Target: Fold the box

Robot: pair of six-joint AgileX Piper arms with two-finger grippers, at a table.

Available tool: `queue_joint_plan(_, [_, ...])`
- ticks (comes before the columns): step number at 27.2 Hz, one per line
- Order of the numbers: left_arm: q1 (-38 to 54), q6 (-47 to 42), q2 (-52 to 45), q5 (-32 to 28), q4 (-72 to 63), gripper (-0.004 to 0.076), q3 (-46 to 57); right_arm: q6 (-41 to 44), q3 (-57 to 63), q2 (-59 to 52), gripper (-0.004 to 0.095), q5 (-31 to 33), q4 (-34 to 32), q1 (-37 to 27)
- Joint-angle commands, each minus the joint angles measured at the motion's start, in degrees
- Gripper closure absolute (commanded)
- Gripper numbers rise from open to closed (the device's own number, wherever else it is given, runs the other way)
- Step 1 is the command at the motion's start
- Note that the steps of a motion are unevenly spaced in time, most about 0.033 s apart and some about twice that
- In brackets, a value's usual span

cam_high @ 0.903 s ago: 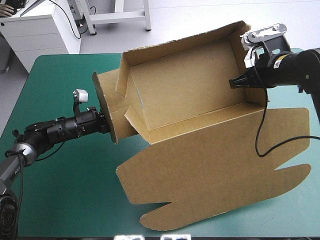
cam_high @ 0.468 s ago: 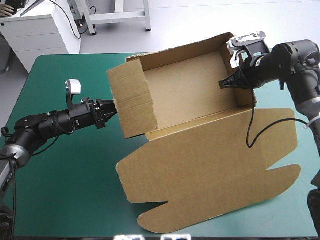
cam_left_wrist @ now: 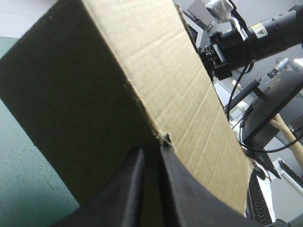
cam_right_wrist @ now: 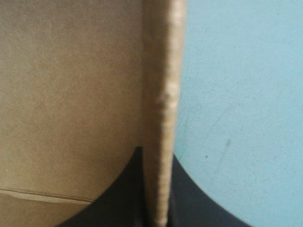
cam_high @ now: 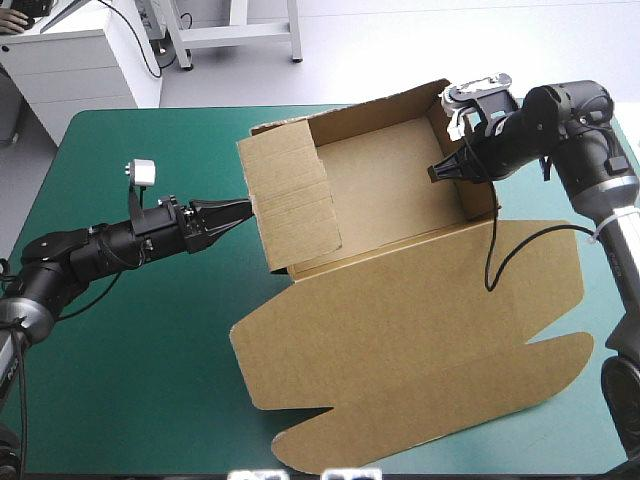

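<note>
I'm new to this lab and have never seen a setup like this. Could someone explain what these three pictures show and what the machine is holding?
This is a robot with two arms working at a table with a teal-green cover. The wide picture comes from a camera above and behind the robot. The other two come from cameras on each wrist, looking along that arm's tool, whose two black fingers rise into view. On the table is a brown box, cut from one sheet of board: its walls are raised into an open tray, and the lid lies flat. The left tool touches the tray's left wall at its edge; the right tool pinches the right wall, whose edge shows between its fingers.
</note>
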Motion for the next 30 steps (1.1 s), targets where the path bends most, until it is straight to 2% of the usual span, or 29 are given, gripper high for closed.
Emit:
queue_joint_plan(1, [0.0, -3.8, -1.8, 6.4, -9.2, 0.0493, -1.8, -0.8, -1.9, -2.5, 0.0926, 0.1, 1.7, -0.2])
queue_joint_plan(4, [0.0, -6.7, -1.8, 6.4, -9.2, 0.0351, -1.8, -1.0, -1.9, -2.5, 0.0926, 0.1, 1.7, -0.2])
queue_joint_plan(7, [0.0, -9.4, -1.8, 6.4, -9.2, 0.0277, -1.8, -1.1, -1.9, -2.5, 0.0926, 0.1, 1.6, -0.2])
queue_joint_plan(9, [0.0, -10.0, -1.8, 6.4, -9.2, 0.0256, -1.8, -1.1, -1.9, -2.5, 0.0926, 0.1, 1.6, -0.2])
queue_joint_plan(17, [0.0, -11.8, -1.8, 5.6, -9.1, 0.0258, -2.4, -1.0, -1.9, -2.5, 0.0925, 0.1, 2.3, -0.2])
queue_joint_plan(20, [-0.1, -13.4, -1.8, 4.1, -6.1, 0.0288, -5.5, -0.7, -1.9, -2.5, 0.0924, 0.1, 2.9, -0.2])
queue_joint_plan(25, [-3.4, -26.7, -1.8, -6.3, 10.9, 0.0353, -16.0, 0.4, -1.9, -2.5, 0.0921, 0.1, 3.0, -0.2])
queue_joint_plan(28, [-11.2, -39.9, -1.8, -15.8, 27.2, 0.0353, -22.8, 0.5, -1.9, -2.5, 0.0921, -0.8, 2.0, 1.7])
queue_joint_plan(29, [-12.2, -42.8, -1.8, -17.1, 29.2, 0.0353, -23.1, 0.9, -1.9, -2.5, 0.0921, -1.0, 1.4, 2.3])
queue_joint_plan(30, [-14.0, -48.1, -1.8, -19.7, 33.9, 0.0353, -23.6, 2.1, -1.9, -2.5, 0.0921, -1.2, -1.3, 4.1])
